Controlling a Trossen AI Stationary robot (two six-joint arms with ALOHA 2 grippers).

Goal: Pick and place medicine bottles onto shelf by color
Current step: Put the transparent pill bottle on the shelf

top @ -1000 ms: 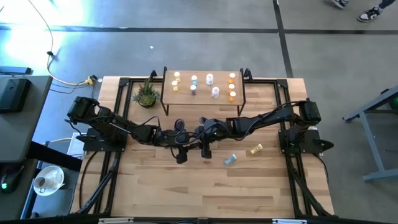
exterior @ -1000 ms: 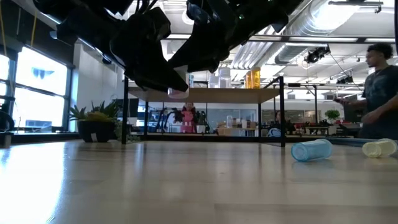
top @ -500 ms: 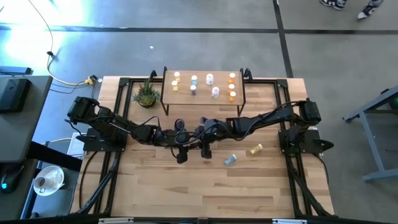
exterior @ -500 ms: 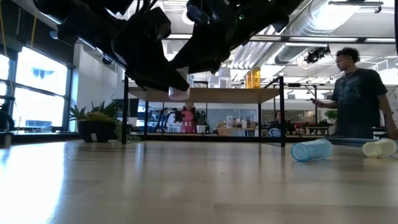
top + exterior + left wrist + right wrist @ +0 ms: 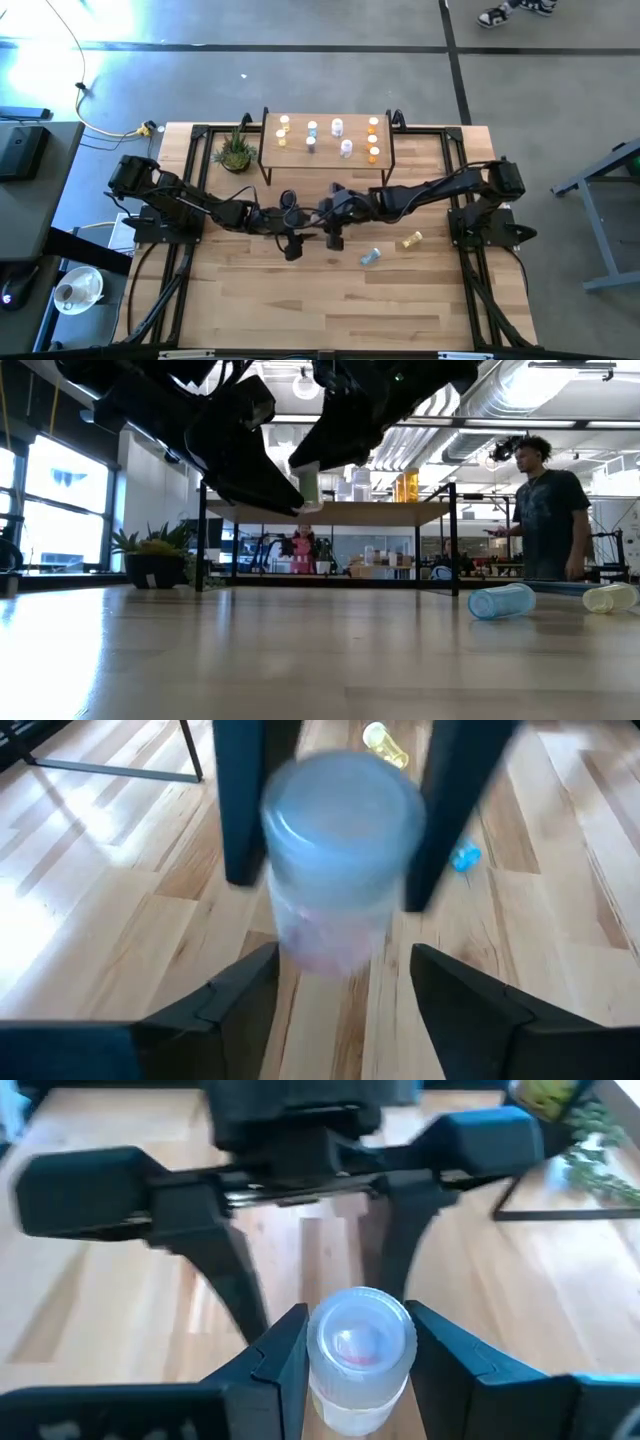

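A pale bottle (image 5: 343, 860) with a white cap and pinkish body sits clamped between the two dark fingers (image 5: 440, 815) of the right claw, blurred, cap facing the camera. The left claw (image 5: 345, 985) stands just beside the bottle with its fingers spread and clear of it. Beyond, on the plank worktop (image 5: 120, 930), lie a yellow bottle (image 5: 385, 745) and a blue bottle (image 5: 465, 856), well apart from the claws.
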